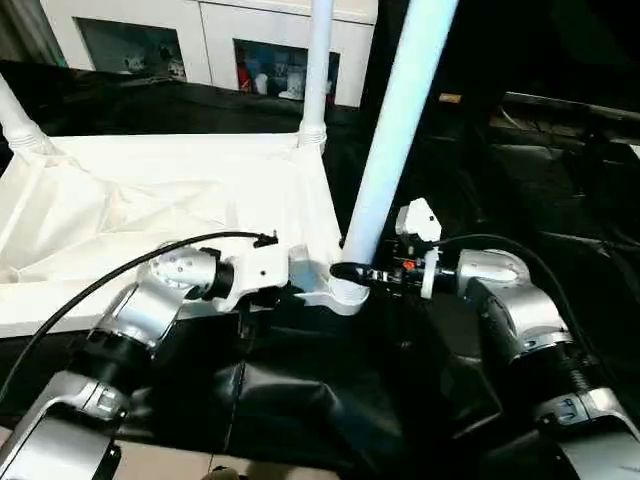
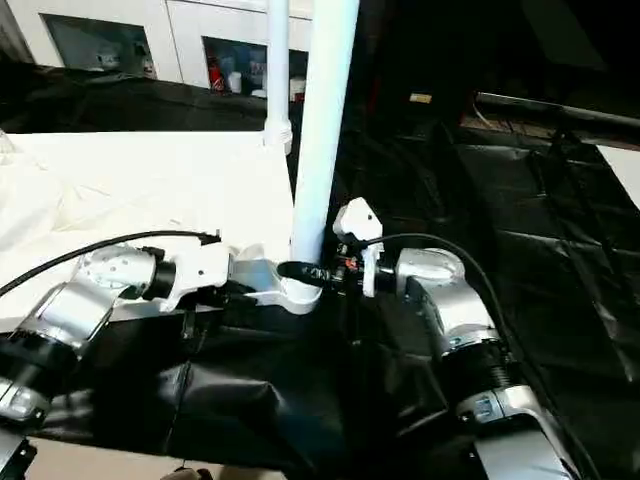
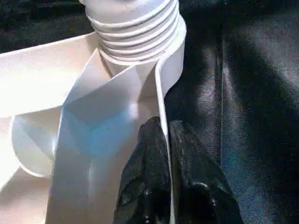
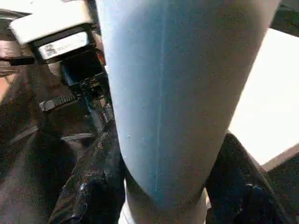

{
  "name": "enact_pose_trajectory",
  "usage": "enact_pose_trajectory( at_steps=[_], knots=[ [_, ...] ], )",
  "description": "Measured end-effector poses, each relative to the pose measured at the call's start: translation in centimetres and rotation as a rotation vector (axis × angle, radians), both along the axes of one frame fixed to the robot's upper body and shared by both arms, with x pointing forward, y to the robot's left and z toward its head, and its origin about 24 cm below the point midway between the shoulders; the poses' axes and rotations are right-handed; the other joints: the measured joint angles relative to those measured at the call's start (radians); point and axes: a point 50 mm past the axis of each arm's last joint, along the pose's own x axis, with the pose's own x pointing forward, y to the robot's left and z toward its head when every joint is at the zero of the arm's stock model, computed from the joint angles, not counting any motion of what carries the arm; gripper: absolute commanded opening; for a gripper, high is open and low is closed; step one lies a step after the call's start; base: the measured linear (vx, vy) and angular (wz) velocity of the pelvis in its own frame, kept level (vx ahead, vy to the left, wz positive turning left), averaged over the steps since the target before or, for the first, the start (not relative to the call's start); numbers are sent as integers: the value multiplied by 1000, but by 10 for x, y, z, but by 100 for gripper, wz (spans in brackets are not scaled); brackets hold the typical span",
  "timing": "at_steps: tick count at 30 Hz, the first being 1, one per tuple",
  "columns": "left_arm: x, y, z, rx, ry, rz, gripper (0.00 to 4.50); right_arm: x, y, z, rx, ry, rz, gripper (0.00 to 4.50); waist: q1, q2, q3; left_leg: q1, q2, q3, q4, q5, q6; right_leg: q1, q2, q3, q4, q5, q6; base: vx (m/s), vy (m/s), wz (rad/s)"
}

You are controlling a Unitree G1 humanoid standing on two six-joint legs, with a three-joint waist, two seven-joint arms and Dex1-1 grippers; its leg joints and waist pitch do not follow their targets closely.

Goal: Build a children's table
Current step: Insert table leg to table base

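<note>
A black sheet (image 1: 560, 200) covered the floor, and a white cabinet (image 1: 200, 30) with glass doors stood at the back.

The children's table top (image 1: 150, 190) lay upside down on the black sheet, with its underside facing up. It was white all over. A thin see-through plastic wrap (image 1: 60, 220) lay crumpled over part of the underside.

Three legs stood up from the top. The near leg (image 1: 400, 130) rose from the round socket (image 1: 335, 290) at the near right corner of the top. It was long and white and leaned a little. The wrist view showed its ribbed, screw-like end (image 3: 135, 32) sitting in the socket. A second leg (image 1: 318, 70) stood at the far right corner. A third leg (image 1: 15, 120) stood at the far left corner.

The left gripper (image 3: 164, 154) was at the near edge of the top, just beside the corner socket. Its two black fingers (image 3: 145, 177) were pressed together on the thin white rim (image 3: 161, 102), pinching it, one finger on each side.

The right gripper (image 4: 163, 186) came in from the right, low on the near leg just above the socket. Its fingers (image 4: 93, 186) were spread halfway, one on each side of the leg, gripping it.

A black cable (image 1: 130, 265) ran over the left arm. Another black cable (image 1: 530, 260) looped over the right arm.
</note>
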Motion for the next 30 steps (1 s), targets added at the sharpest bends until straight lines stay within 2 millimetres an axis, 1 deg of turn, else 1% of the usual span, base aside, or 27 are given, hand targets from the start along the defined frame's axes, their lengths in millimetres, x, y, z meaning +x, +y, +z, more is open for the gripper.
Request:
enact_pose_trajectory(
  at_steps=[5, 7, 10, 13, 15, 16, 18, 20, 21, 22, 23, 26, 27, 28, 30],
  knots=[
    [-6, 2, 0, -1, 28, -53, 0, -8, 1, -2, 8, -30, 93, 186, 1, 0, 1, 1, 0, 0, -2, 0, 0, 0, 0, 0, 0, -2, -1, 0, 0, 0],
    [-6, 1, 1, 3, 23, -67, 0, -9, -1, -2, 6, -45, 108, 186, 4, -2, 2, 4, 0, 0, -2, 0, 0, 0, 0, 0, 0, -2, -1, 0, 0, 0],
    [-6, 0, 1, 6, 20, -69, 0, -10, -2, -3, 7, -55, 107, 186, 4, -5, 4, 6, 0, 1, -2, 0, 0, 1, 0, 0, 0, -2, 0, 0, 0, 0],
    [-5, 0, 0, 8, 12, -60, 0, -10, -2, -4, 11, -68, 95, 186, 4, -4, 4, 7, 0, 1, -2, 0, -1, 3, 0, 0, 0, -2, 0, 0, 0, 0],
    [-4, 1, -1, 10, 6, -44, 0, -9, 0, -7, 21, -75, 71, 186, 2, -4, 4, 11, 0, 1, -2, 0, -1, 6, 0, 0, 0, -4, 3, 0, 0, 0],
    [-3, 1, -1, 12, 1, -30, 0, -8, 1, -9, 25, -81, 51, 186, 1, -4, 6, 14, 0, 1, -2, 0, -1, 8, 0, 1, 0, -5, 5, 0, 0, 0],
    [-1, 3, -2, 13, 2, 4, 0, -6, 5, -11, 36, -79, 3, 186, -1, -4, 8, 16, 0, 0, -2, 0, -1, 10, 0, 1, -1, -6, 6, -25, -1, -1],
    [3, 5, -3, 6, 10, 79, 0, 0, 11, -14, 62, -67, -105, 186, -7, -7, 10, 17, 0, -1, -2, 0, -1, 10, 0, 1, -2, -6, 6, -58, 1, -4],
    [4, 5, -4, 6, 17, 107, 0, 3, 15, -15, 73, -59, -149, 186, -13, -7, 13, 17, -1, -4, -2, 0, -1, 10, 0, -1, -6, -6, 7, -71, 16, -13],
    [7, 5, -2, 11, 19, 136, 0, 6, 19, -15, 80, -53, -199, 186, -21, -8, 16, 16, -2, -7, -2, 0, -1, 10, 0, -4, -10, -6, 7, -71, 16, -13],
    [9, 5, -1, 13, 21, 154, 0, 8, 20, -14, 82, -54, -232, 186, -26, -8, 19, 16, -3, -10, -2, 0, -1, 9, 0, -5, -13, -6, 7, -72, 24, -13],
    [16, -1, -2, 10, 40, 245, 0, 16, 29, -17, 112, -18, -409, 186, -40, -9, 22, 15, -4, -15, -4, 0, -1, 10, -1, -11, -30, -9, 7, -65, 35, -15],
    [18, -2, -2, 10, 43, 266, 0, 17, 31, -17, 112, -17, -444, 186, -46, -8, 24, 15, -5, -18, -4, 0, -1, 11, -1, -14, -36, -11, 7, -62, 59, -18],
    [20, -4, -2, 11, 43, 289, 0, 20, 33, -17, 111, -15, -486, 186, -52, -2, 27, 14, -5, -26, -4, 0, -1, 15, -2, -24, -48, -14, 6, -62, 59, -18],
    [24, -10, -3, 9, 43, 334, 0, 24, 37, -17, 107, -17, -564, 186, -55, 6, 33, 16, -6, -35, -5, -1, 0, 17, -2, -35, -61, -28, 2, -66, 61, -14]
  ],
)
